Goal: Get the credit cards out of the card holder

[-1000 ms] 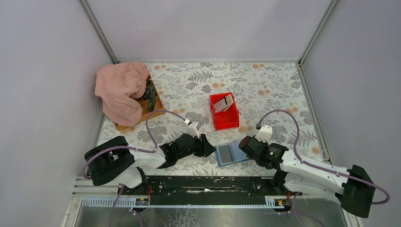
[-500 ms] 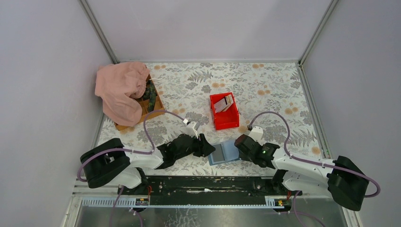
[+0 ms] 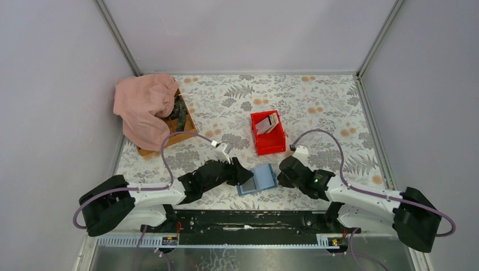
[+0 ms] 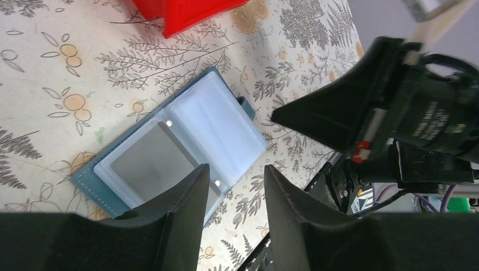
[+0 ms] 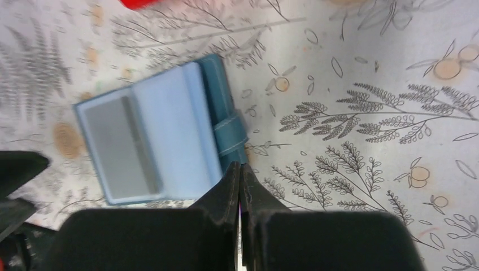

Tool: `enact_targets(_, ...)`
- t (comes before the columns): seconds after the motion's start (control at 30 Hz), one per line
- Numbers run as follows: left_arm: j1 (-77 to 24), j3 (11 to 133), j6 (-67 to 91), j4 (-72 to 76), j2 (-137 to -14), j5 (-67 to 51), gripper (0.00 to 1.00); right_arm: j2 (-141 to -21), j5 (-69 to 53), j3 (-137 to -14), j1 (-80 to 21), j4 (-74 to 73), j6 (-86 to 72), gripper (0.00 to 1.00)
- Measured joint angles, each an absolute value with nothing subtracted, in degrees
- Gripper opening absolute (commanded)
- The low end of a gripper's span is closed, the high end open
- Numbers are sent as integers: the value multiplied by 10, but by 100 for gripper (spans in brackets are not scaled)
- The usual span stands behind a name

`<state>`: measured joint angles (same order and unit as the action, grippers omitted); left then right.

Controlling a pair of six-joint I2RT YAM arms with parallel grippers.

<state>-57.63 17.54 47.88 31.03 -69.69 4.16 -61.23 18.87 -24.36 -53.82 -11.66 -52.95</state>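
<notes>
The open wallet [image 3: 258, 179] lies at lower centre, its grey card [image 4: 148, 165] just ahead of the half-open, empty left gripper [image 3: 244, 174]; the right gripper [image 3: 281, 174], closed and empty, flanks its tab.

the card holder [image 4: 181, 141] looks matt blue leather with glossy clear plastic sleeves; the red bin [image 3: 270, 144], smooth shiny plastic.
</notes>
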Motion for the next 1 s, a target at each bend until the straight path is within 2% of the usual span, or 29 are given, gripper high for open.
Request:
enact_targets(0.07, -573, 167, 481, 311, -684, 41, 36, -573, 196, -245, -538, -126, -520, 0)
enact_targets(0.17, -561, 143, 487, 319, -683, 37, 33, -530, 197, -246, -538, -115, -492, 0)
enact_targets(0.3, -542, 110, 503, 367, -727, 8, 34, -538, 137, -236, -537, -19, -434, 0)
enact_targets(0.5, -523, 74, 536, 468, -780, -55, 36, -653, 13, -237, -507, 83, -378, 3)
enact_targets(0.63, -522, 65, 546, 511, -775, -76, 37, -632, -34, -225, -486, 123, -356, 6)
enact_targets(0.73, -521, 65, 545, 519, -769, -82, 37, -625, -78, -214, -476, 170, -349, 16)
enact_targets(0.77, -521, 67, 544, 518, -769, -84, 37, -630, -96, -209, -475, 188, -348, 23)
enact_targets(0.83, -521, 79, 540, 499, -770, -85, 37, -654, -135, -200, -475, 226, -350, 45)
enact_targets(0.87, -521, 87, 536, 486, -770, -84, 36, -670, -150, -195, -475, 244, -353, 52)
enact_targets(1.0, -520, 100, 528, 448, -768, -70, 36, -713, -183, -170, -474, 289, -364, 54)
